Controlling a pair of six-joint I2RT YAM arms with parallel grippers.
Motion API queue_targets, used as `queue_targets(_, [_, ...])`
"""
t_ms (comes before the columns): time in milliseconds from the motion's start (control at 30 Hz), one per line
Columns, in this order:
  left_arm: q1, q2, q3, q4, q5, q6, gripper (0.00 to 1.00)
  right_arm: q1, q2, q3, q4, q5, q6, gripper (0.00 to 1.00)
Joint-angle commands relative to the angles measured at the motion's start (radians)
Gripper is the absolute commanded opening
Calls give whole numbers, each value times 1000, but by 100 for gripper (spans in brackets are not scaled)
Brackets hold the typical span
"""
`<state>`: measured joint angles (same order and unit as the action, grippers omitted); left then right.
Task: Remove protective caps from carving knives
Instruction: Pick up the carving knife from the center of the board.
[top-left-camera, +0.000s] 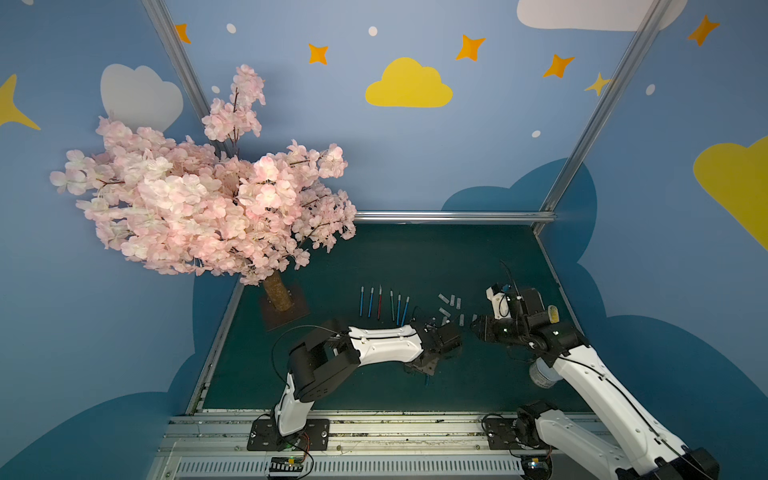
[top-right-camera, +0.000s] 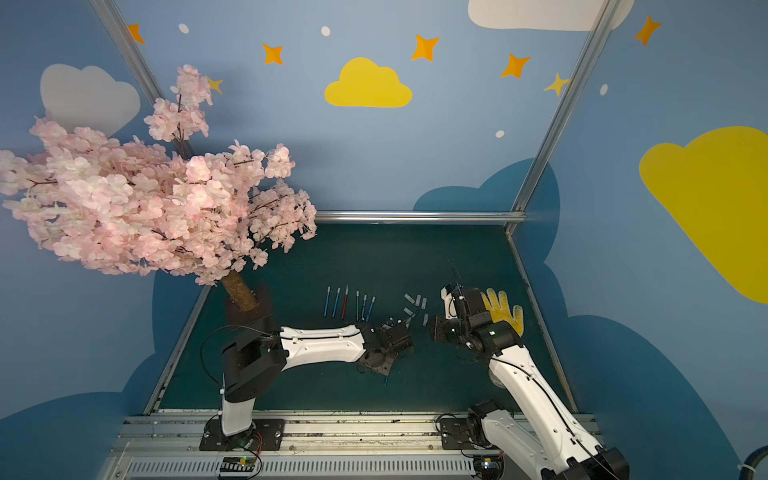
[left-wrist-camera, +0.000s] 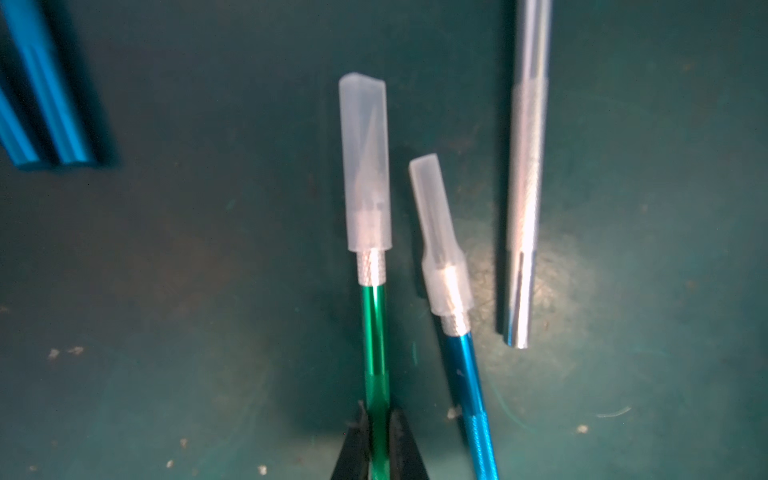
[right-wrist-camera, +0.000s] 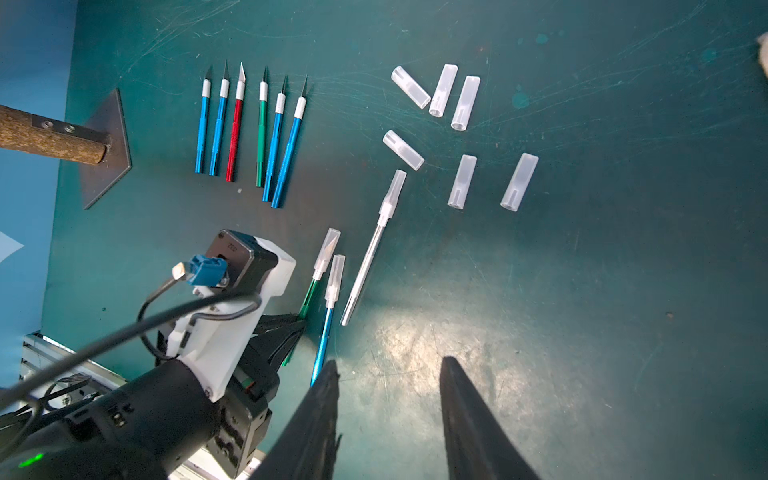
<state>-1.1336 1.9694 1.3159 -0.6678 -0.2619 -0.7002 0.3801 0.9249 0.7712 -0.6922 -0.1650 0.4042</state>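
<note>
Left gripper (left-wrist-camera: 376, 415): black fingers (left-wrist-camera: 353, 449) pinch the green-handled carving knife (left-wrist-camera: 374, 328) by its shaft, leaving its translucent whitish plastic cap (left-wrist-camera: 365, 166) exposed for pulling.
Right gripper (right-wrist-camera: 388, 374): fingers spread, empty, apparently poised for that cap.
Capped knives (right-wrist-camera: 365, 266): three, mid dark-green mat (right-wrist-camera: 623, 291).
Bare knives (right-wrist-camera: 249, 129): six, rowed toward left edge.
Loose caps (right-wrist-camera: 461, 180): six, nearer right edge.

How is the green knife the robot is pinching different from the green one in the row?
The pinched green knife wears a whitish cap; the row's green knife shows its bare blade. The pinched one is clamped by the left gripper; the row one lies free among uncapped knives. Both have green handles.
</note>
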Motion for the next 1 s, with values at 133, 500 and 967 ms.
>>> queue_targets(133, [14, -26, -81, 14, -3, 5, 7, -1, 17, 6, 14, -15, -3, 40])
queue_targets(500, [55, -177, -188, 168, 84, 15, 9, 3, 82, 2, 64, -76, 61, 37])
queue_targets(967, [105, -335, -332, 416, 257, 32, 10, 38, 241, 44, 189, -147, 141, 34])
